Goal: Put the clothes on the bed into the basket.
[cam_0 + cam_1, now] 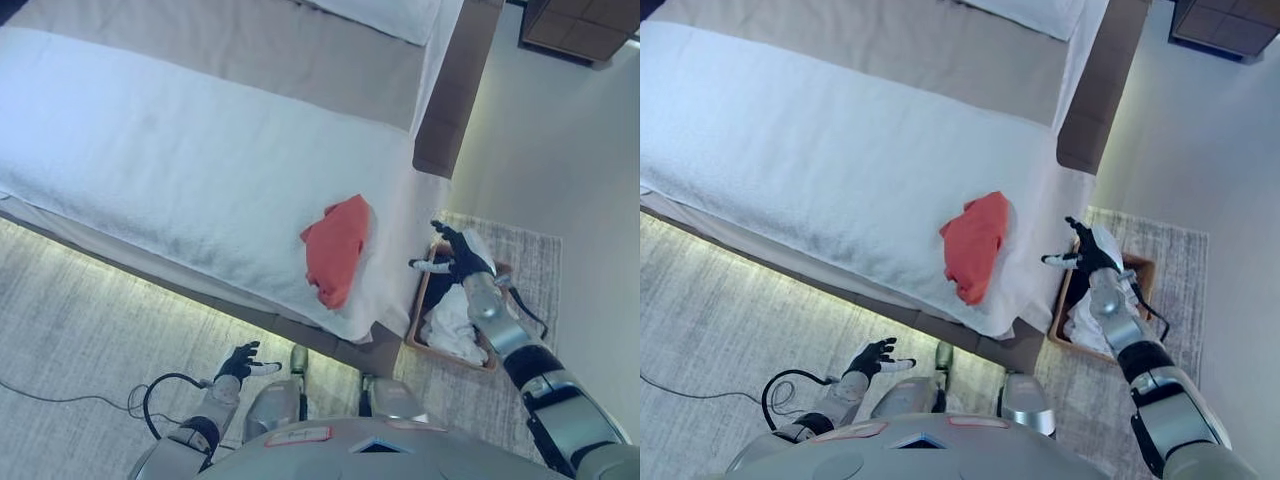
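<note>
- Grey carpet (80,320) covers the floor of a bedroom, and a paler rug (530,260) lies on it by the corner of the bed.
- One big bed (180,150) fills most of the view. It has a white cover, a wide grey-brown band across it, and a white pillow (385,15) at the far end.
- Next in size is a dark wooden cabinet (575,25), far off in the top right corner.
- Then comes the basket (418,310), a brown one. It sits on the rug, just beside the corner of the bed.
- White clothes (450,325) already lie bunched up inside the basket.
- One red piece of clothing (335,250) is left on the bed. It lies crumpled near the corner, close to the basket but not in it.
- Over the basket hangs the right hand (455,255). Its fingers are spread wide and it holds nothing. It is near the red cloth but does not touch it.
- Down low by the side of the bed is the left hand (243,362). Its fingers are loose and apart, and it holds nothing too.
</note>
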`<state>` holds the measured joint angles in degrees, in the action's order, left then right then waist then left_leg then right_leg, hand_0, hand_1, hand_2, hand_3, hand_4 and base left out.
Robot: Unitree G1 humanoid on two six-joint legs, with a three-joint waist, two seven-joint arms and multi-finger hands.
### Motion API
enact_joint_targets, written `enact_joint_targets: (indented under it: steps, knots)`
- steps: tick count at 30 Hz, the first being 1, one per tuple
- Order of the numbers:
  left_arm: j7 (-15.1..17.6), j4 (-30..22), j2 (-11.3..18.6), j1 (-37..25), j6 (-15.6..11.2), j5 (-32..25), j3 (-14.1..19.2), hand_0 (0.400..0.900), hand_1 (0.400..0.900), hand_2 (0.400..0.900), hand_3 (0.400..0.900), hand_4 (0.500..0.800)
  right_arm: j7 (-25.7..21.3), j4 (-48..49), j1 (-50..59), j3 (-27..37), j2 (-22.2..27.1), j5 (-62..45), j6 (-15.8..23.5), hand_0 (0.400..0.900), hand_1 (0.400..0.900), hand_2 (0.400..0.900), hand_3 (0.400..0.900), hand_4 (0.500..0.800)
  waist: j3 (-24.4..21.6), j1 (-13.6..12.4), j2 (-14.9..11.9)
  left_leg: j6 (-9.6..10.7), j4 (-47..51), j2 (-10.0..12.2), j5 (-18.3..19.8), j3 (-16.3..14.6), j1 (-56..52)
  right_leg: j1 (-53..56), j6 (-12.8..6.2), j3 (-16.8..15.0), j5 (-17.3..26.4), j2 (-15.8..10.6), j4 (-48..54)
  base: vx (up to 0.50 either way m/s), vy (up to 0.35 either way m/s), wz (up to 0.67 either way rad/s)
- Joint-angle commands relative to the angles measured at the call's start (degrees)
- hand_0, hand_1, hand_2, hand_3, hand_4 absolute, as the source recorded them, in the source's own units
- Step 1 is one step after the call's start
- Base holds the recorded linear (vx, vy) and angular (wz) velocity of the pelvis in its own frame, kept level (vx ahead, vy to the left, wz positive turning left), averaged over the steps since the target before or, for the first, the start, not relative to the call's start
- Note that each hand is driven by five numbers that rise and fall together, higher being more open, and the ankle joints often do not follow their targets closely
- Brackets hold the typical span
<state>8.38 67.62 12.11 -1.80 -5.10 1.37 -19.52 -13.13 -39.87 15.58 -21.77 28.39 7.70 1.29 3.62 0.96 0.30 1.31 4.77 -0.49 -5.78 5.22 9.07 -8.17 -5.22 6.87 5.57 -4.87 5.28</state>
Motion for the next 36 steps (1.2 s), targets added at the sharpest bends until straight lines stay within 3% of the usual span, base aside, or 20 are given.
enact_joint_targets:
  steps: [1, 17, 36]
  knots:
    - [2.9, 3.2, 1.2, -5.2, -1.0, -0.6, -0.8, 0.9, 0.9, 0.9, 0.9, 0.8, -3.2, 3.2, 9.3, -1.0, 0.4, 3.2, 1.7, 0.9, 0.9, 0.9, 0.9, 0.8, 1.8, -2.2, -2.0, 0.8, 0.2, 1.3, 3.5, 0.8, 0.2, -1.4, -0.87, -2.1, -0.8, -1.3, -0.3, -0.07, 0.005, -0.01]
    - [5.0, 3.3, 3.7, -11.0, -0.9, -3.1, -2.2, 0.9, 0.9, 0.9, 0.9, 0.8, -0.1, -2.2, 24.4, -10.1, -4.2, -4.4, 1.9, 0.9, 0.9, 0.9, 0.9, 0.8, 9.3, -4.1, -5.7, -0.1, -1.5, 0.3, 2.0, 0.7, 6.9, -7.5, -0.77, -3.6, 2.6, -2.2, -0.6, -0.07, 0.029, -0.02]
    - [5.2, 5.1, 7.2, -16.4, 0.0, -4.3, -4.8, 0.9, 0.9, 0.9, 0.9, 0.8, 2.5, -24.3, 38.6, -13.8, -11.3, -14.8, 0.3, 0.9, 0.9, 0.9, 0.9, 0.8, 14.7, -7.9, -6.9, -0.4, -5.1, -1.4, 1.5, 2.3, 13.2, -11.3, -0.83, -2.0, 4.3, -3.4, -0.8, -0.03, 0.015, 0.06]
